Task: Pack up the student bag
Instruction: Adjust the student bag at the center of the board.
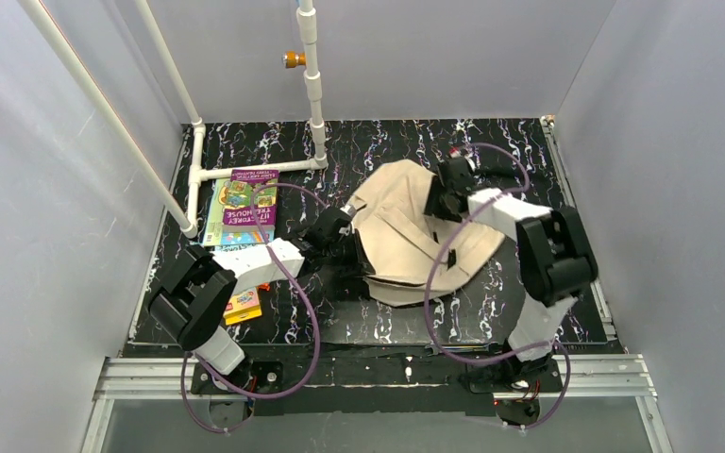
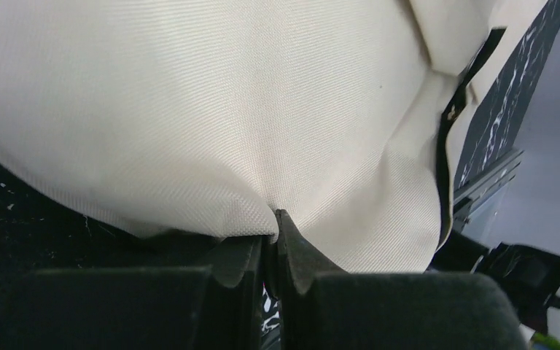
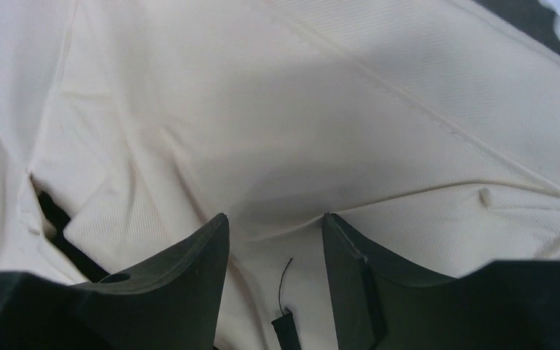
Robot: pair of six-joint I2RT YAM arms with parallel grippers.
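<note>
Pale grey walls (image 1: pixel 453 57) enclose a black, white-veined counter (image 1: pixel 378 326); white pipes (image 1: pixel 104 109) slant at upper left; an aluminium rail (image 1: pixel 142 377) spans the bottom.

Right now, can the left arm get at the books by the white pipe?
Probably not at once. The left tool is shut on the bag's edge. The books lie close on its left, in the open, so the way looks free once it lets go.
</note>
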